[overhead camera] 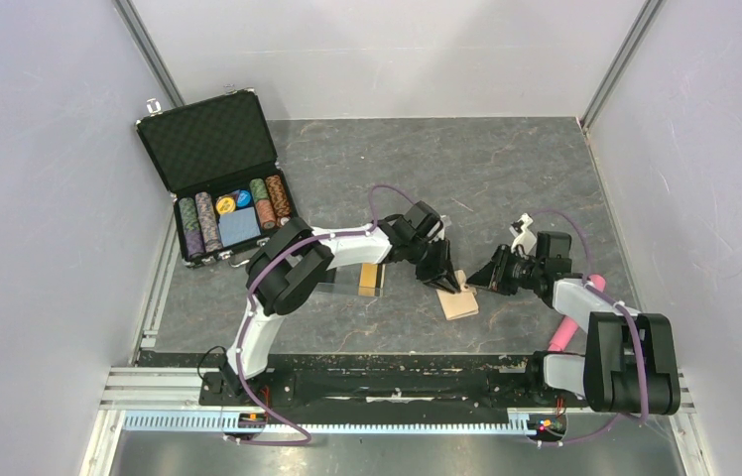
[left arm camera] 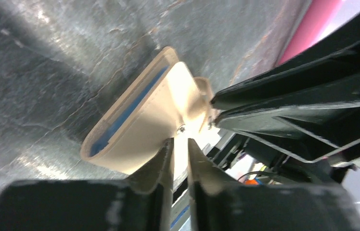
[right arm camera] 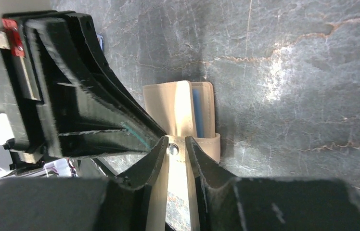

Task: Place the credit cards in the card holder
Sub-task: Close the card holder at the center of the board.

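The tan card holder (overhead camera: 460, 303) lies on the dark table between both arms, slightly open, with its blue lining (left arm camera: 120, 113) showing. My right gripper (right arm camera: 174, 139) is slightly open at its snap tab (right arm camera: 178, 168), and the stud sits right at the fingertips. My left gripper (left arm camera: 180, 140) stands narrowly open at the holder's edge, with light showing through the gap and nothing between the fingers. In the top view the left gripper (overhead camera: 449, 286) and right gripper (overhead camera: 474, 281) meet over the holder. A gold-orange credit card (overhead camera: 371, 277) lies under the left forearm; the black card does not show clearly.
An open black foam-lined case (overhead camera: 210, 139) with several poker chips stands at the back left. A clear sleeve (overhead camera: 339, 289) lies beside the gold card. A pink cylinder (overhead camera: 567, 327) rests by the right arm. Grey walls enclose the table on three sides.
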Motion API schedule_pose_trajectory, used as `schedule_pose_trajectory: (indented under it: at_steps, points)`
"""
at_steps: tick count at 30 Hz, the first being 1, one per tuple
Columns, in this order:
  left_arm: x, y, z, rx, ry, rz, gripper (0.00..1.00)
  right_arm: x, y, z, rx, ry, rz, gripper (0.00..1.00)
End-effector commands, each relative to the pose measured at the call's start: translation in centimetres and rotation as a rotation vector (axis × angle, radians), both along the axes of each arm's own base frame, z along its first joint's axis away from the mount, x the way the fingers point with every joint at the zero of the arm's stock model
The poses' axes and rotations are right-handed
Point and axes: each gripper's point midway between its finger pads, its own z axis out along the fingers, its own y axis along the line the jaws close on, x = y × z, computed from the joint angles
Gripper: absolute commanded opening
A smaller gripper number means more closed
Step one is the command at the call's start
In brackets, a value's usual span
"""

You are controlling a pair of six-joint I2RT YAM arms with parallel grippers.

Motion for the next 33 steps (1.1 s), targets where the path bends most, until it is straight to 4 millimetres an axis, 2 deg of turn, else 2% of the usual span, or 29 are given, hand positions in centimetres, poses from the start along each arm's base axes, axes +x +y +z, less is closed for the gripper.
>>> schedule_pose_trajectory:
  at_steps: [1,6,10,13,14,17,23,29,33]
  points:
    - [1.2,-2.0,5.0,-0.237,-0.038,0.022,0.29,-0.3,0.1,-0.8,-0.009,0.005,0.004,0.2]
    - [0.9,-2.8,5.2,-0.287,-0.013,-0.001,0.34,-0.2,0.0,-0.9,-0.011,0.009,0.0,0.2]
    - [0.8,-2.8,4.2,-0.271,0.01,-0.001,0.34,0.2,0.1,-0.6,-0.006,-0.013,0.0,0.2]
    - [0.7,-2.8,3.6,-0.261,0.028,-0.005,0.3,0.2,0.1,-0.7,-0.004,-0.009,-0.002,0.19]
    - [0.7,-2.6,3.4,-0.246,0.028,-0.003,0.3,0.2,0.1,-0.7,-0.003,-0.008,-0.004,0.19]
    - [1.0,-1.7,2.9,-0.174,-0.014,0.002,0.4,0.4,0.1,-0.5,-0.001,-0.013,-0.007,0.2]
    - [1.6,-0.2,2.2,-0.054,-0.076,0.009,0.41,0.5,0.1,-0.3,-0.002,-0.018,-0.012,0.19]
    - [1.1,-1.2,1.0,-0.094,-0.02,-0.009,0.4,0.3,0.1,-0.5,0.002,-0.011,-0.008,0.19]
    - [1.0,-2.2,1.5,-0.156,0.002,-0.017,0.34,0.3,0.2,-0.5,0.006,-0.012,-0.007,0.19]
